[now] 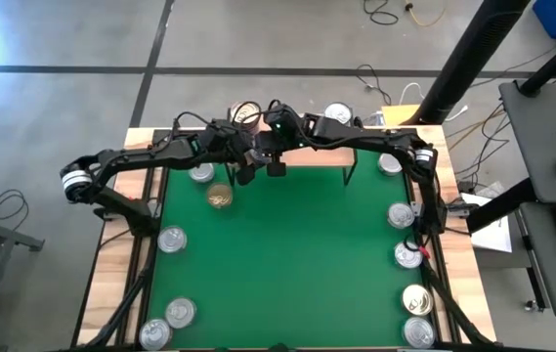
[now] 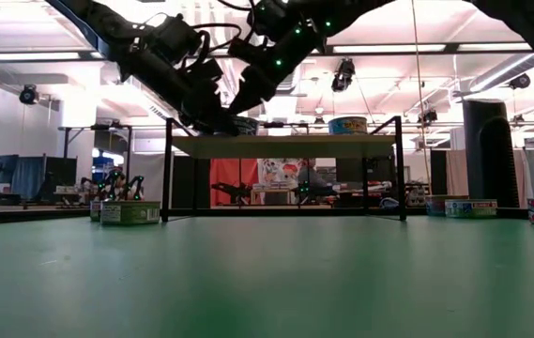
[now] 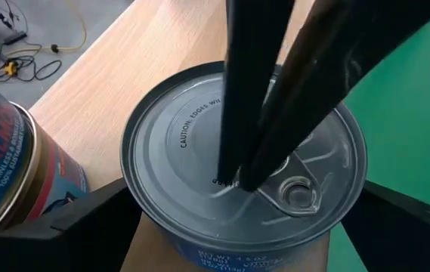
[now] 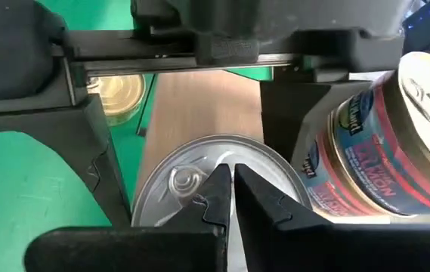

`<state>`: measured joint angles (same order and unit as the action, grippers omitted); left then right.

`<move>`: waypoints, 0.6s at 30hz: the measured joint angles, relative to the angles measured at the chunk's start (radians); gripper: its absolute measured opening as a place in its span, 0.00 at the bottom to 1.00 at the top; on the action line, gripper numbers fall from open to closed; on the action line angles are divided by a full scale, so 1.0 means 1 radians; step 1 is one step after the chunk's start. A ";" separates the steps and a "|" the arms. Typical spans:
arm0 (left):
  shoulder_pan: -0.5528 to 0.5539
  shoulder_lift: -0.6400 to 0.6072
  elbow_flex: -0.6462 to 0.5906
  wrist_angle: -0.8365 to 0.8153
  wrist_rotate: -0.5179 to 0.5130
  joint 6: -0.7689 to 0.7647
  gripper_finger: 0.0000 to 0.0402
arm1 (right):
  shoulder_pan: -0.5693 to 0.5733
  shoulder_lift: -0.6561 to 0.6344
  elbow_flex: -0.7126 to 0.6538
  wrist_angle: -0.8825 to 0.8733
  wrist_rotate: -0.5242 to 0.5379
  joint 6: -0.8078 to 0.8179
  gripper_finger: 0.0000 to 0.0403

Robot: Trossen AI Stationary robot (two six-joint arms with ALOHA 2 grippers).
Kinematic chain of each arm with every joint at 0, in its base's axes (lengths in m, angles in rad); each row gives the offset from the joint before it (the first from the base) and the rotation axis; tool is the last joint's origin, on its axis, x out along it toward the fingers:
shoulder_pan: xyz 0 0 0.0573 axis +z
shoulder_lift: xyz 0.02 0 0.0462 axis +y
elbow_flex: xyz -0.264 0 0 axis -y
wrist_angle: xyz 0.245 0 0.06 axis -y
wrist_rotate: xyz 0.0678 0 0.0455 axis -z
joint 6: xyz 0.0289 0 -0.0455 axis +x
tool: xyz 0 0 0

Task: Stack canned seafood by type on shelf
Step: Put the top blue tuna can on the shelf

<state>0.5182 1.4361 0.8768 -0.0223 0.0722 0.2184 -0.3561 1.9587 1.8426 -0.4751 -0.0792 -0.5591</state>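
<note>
A: Looking down from the high view, both arms meet over the shelf [image 1: 307,154] at the table's far edge; the left gripper [image 1: 242,168] and right gripper [image 1: 276,161] sit close together at its left part. Loose tins [image 1: 172,239] line both side edges of the green mat [image 1: 287,254], and a gold-topped tin [image 1: 220,197] lies just in front of the shelf

B: And the low view?

A: The shelf stands on thin black legs, cans on top; both arms come down at its left end

B: Left wrist view?

A: A silver-topped tin [image 3: 192,143] rests on the wood, with the left gripper's fingers spread wide on either side of it. The right gripper's fingertips, pressed together, bear on its lid beside the pull-tab. A stack of two labelled cans [image 3: 10,159] stands near

B: Right wrist view?

A: Same tin, same closed tips on its lid, the two stacked cans just beside

B: Handling?

A: I'd judge it rigid, fairly weighty, slick metal. Grip the round side wall across its width, below the rim; never the tab
</note>
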 joint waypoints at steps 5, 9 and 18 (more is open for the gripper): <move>0.000 -0.002 0.000 -0.007 -0.002 0.000 0.98 | -0.001 0.000 0.000 -0.066 0.000 -0.016 0.03; 0.000 -0.006 -0.001 -0.013 -0.003 0.006 0.99 | -0.007 -0.003 0.002 -0.113 0.001 -0.003 0.03; -0.003 -0.043 -0.006 -0.113 -0.018 0.075 0.99 | -0.012 -0.007 0.002 -0.209 0.082 -0.001 0.03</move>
<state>0.5152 1.3934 0.8711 -0.1349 0.0544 0.2937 -0.3681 1.9512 1.8450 -0.6840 0.0025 -0.5606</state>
